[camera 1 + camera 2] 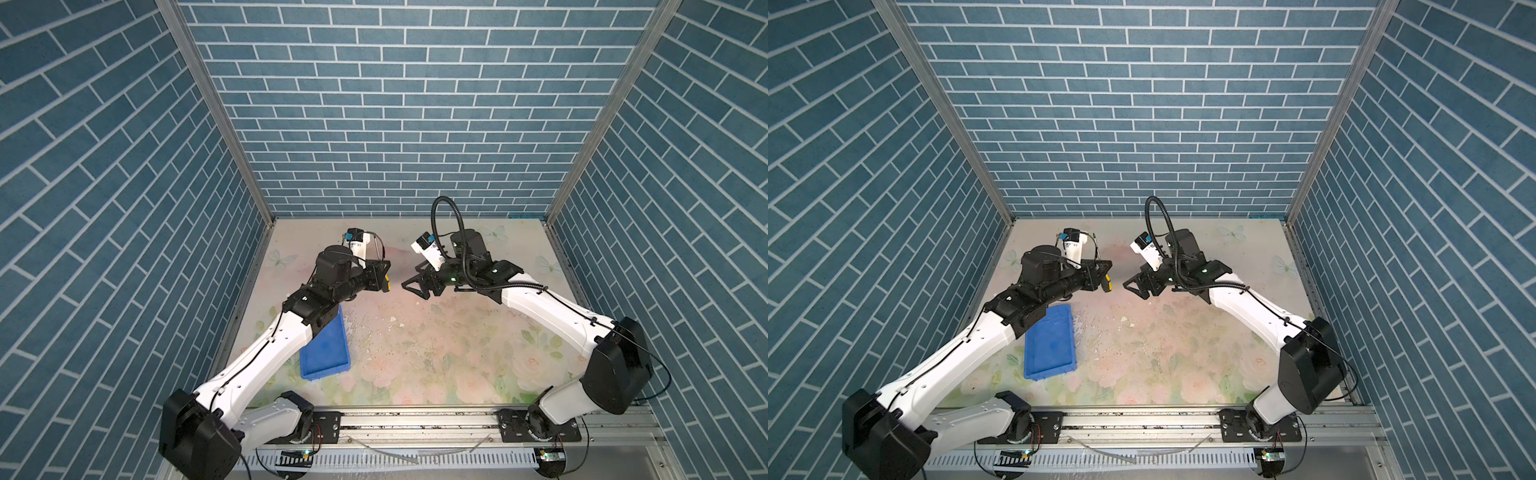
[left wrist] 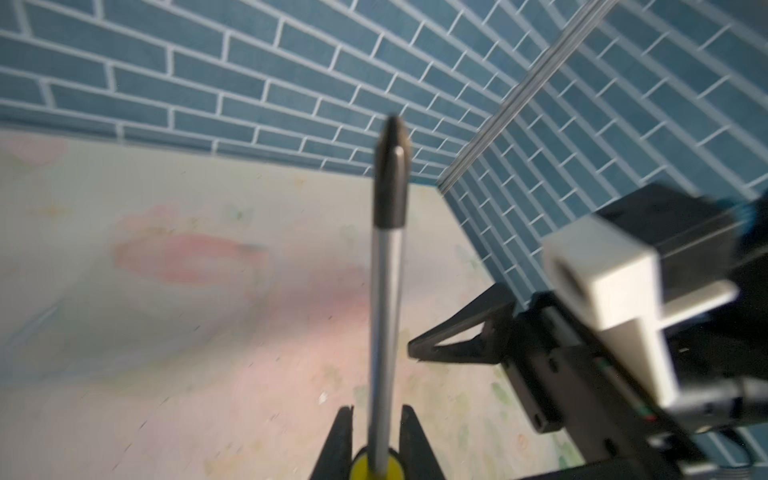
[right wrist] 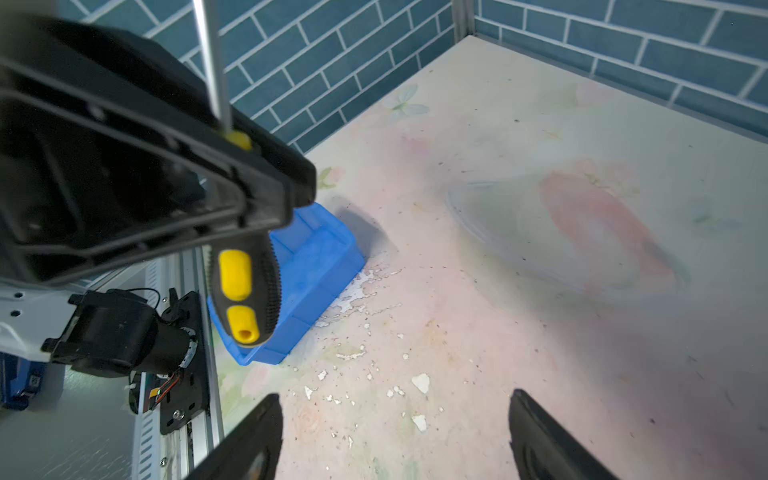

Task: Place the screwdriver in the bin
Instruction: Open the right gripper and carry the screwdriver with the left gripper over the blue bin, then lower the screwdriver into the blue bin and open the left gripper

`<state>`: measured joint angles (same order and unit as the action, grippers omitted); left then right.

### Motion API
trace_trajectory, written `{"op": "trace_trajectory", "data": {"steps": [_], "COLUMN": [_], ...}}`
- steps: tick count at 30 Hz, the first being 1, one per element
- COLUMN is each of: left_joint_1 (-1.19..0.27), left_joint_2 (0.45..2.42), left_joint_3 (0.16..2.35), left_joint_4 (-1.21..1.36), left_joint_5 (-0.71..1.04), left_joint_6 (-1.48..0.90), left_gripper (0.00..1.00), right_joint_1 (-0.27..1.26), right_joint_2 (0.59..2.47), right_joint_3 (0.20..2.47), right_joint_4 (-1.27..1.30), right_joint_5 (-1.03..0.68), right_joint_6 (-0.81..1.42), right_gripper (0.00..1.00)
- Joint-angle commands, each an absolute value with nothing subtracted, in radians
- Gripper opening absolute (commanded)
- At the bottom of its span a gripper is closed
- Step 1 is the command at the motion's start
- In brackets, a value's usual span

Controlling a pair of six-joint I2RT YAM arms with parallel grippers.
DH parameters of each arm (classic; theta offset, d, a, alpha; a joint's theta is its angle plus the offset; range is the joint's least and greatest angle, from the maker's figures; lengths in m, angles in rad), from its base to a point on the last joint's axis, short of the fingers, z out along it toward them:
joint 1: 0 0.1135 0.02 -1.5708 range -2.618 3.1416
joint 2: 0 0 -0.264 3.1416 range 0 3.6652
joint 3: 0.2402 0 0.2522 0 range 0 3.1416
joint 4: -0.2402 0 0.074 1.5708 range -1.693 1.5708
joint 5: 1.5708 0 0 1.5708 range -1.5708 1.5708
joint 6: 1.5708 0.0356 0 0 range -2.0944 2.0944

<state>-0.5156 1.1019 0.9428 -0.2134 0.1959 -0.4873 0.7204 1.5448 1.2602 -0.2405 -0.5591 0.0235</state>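
Blue bin (image 1: 1050, 345) at the left edge of the floral table (image 1: 436, 353), black-and-yellow screwdriver (image 3: 243, 291) clamped in the left gripper (image 2: 376, 415) over the table's middle, handle hanging down, right gripper (image 3: 395, 415) spread wide, empty, just beside

My left arm (image 1: 266, 353) rises from its base at 7 o'clock in both top views and reaches toward 1 o'clock. The wrist is turned so my left pincer (image 1: 384, 279) points to 3 o'clock, held aloft. Its jaws are clamped tight on the screwdriver (image 3: 243, 286). My right arm (image 1: 548, 311) comes up from 5 o'clock toward 10 o'clock. My right pincer (image 1: 413, 291) points to 9 o'clock, facing the left one, near it but apart. Its 2 fingers (image 3: 249, 440) stand wide apart, holding nothing.
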Motion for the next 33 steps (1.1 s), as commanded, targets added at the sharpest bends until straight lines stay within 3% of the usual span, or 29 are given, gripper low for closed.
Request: {"op": "trace_trajectory", "data": {"steps": [1, 12, 20, 33], "left_joint_1": [-0.509, -0.508, -0.498, -0.372], "left_joint_2": [1.032, 0.902, 1.025, 1.170], "left_joint_3": [0.905, 0.748, 0.658, 0.578], "left_joint_4": [-0.556, -0.844, -0.751, -0.616], "left_joint_5": [0.011, -0.227, -0.200, -0.111], "left_joint_6": [-0.455, -0.696, -0.704, -0.652], "left_gripper": [0.00, 0.00, 0.00, 0.00], "right_joint_1": [0.768, 0.834, 0.873, 0.897], "right_joint_2": [1.583, 1.645, 1.687, 1.690], "right_joint_3": [1.349, 1.453, 1.554, 1.611], "right_joint_4": [-0.273, -0.366, -0.576, -0.686], "right_joint_5": [-0.613, -0.690, -0.716, -0.651], "right_joint_6": [-0.070, -0.203, -0.368, -0.477], "right_gripper": [0.85, 0.88, 0.89, 0.90]}}
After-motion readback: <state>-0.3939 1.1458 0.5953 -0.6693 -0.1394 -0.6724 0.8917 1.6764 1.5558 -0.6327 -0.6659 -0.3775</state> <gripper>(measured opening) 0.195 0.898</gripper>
